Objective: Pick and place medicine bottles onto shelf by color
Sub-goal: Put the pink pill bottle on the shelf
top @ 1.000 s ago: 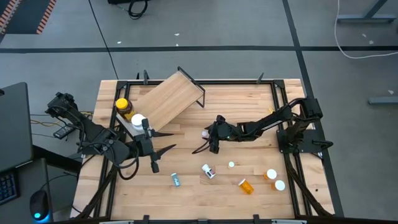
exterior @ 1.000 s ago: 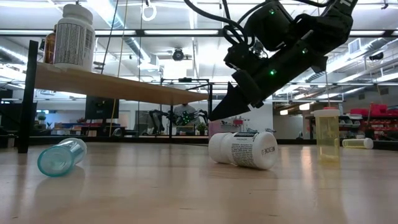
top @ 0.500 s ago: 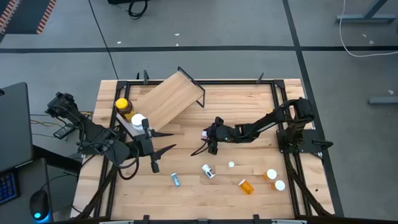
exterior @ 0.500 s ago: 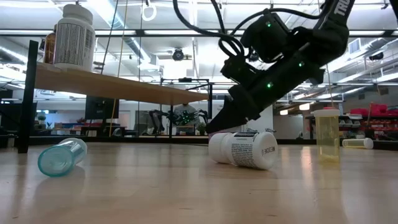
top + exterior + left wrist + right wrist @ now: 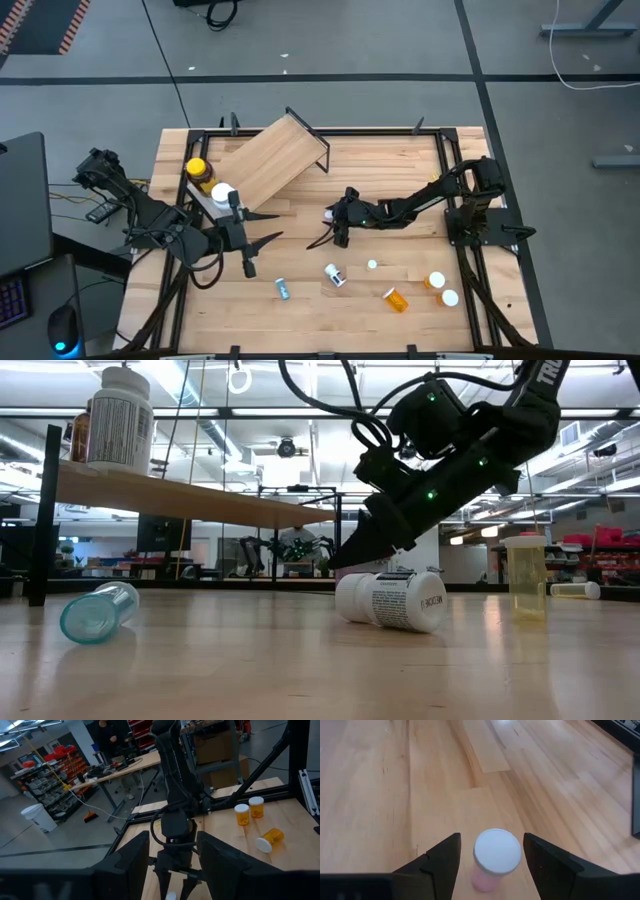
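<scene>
A small pink vial with a white cap stands upright on the tabletop near the middle. My right gripper is open, low over the table. Its two fingers stand either side of the vial's cap with narrow gaps showing. My left gripper waits open and holds nothing, raised near the shelf. An amber jar with a yellow lid and a white-capped bottle stand on the shelf's left end.
Nearer the front edge lie a teal vial, a white bottle on its side, a tiny white vial and orange vials. Black frame rails border the table. In the low view the white bottle lies just in front of my right gripper.
My right gripper has sunk a little toward the table, bringing its fingers down around the pink vial. The vial has stayed where it was.
</scene>
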### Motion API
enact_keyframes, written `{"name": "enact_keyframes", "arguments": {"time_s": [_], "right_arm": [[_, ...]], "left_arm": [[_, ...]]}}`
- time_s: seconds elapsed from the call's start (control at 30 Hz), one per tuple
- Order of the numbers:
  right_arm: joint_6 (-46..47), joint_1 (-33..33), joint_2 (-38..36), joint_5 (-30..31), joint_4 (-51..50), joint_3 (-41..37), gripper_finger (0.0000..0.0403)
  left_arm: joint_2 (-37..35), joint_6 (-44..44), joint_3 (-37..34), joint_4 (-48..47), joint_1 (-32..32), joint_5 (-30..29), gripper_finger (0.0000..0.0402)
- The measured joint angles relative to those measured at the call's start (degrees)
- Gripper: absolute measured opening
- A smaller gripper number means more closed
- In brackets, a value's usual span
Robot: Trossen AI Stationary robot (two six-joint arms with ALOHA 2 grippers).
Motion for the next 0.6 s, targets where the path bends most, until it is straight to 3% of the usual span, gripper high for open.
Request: {"name": "enact_keyframes", "arguments": {"time_s": [0.6], "right_arm": [[-0.02,0.00,0.00,0.00,0.04,0.00,0.0150]], "left_arm": [[0.00,0.02,0.00,-0.01,0.00,0.02,0.0176]]}}
